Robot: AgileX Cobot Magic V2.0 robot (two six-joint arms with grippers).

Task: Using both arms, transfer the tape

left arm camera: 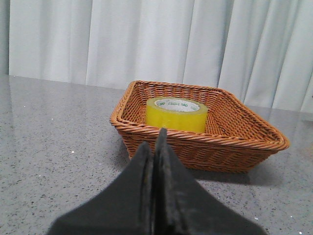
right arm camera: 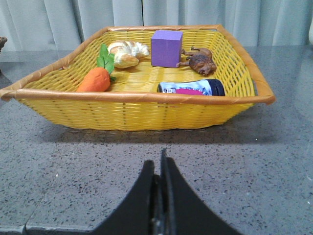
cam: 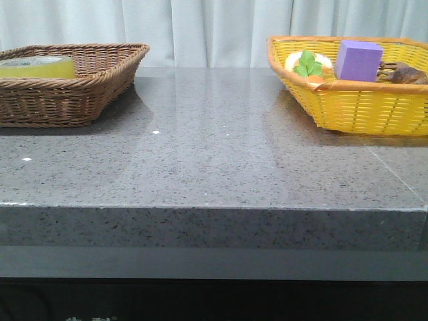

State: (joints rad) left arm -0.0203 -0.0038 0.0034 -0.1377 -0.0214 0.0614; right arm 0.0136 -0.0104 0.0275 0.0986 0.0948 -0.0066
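The tape (left arm camera: 176, 113), a thick yellow-green roll with a pale top ring, lies flat inside the brown wicker basket (left arm camera: 244, 142). From the front its top (cam: 37, 65) shows just above that basket's rim at the far left. My left gripper (left arm camera: 155, 139) is shut and empty, short of the basket's near wall and apart from it. My right gripper (right arm camera: 159, 161) is also shut and empty, over the grey table short of the yellow basket (right arm camera: 137, 110). Neither arm appears in the front view.
The yellow basket (cam: 361, 103) at the far right holds a purple block (right arm camera: 166, 47), a toy carrot (right arm camera: 94, 79), a bread roll (right arm camera: 126, 53), a brown animal figure (right arm camera: 200, 60) and a lying bottle (right arm camera: 191, 87). White curtains hang behind the grey speckled table (cam: 214, 154).
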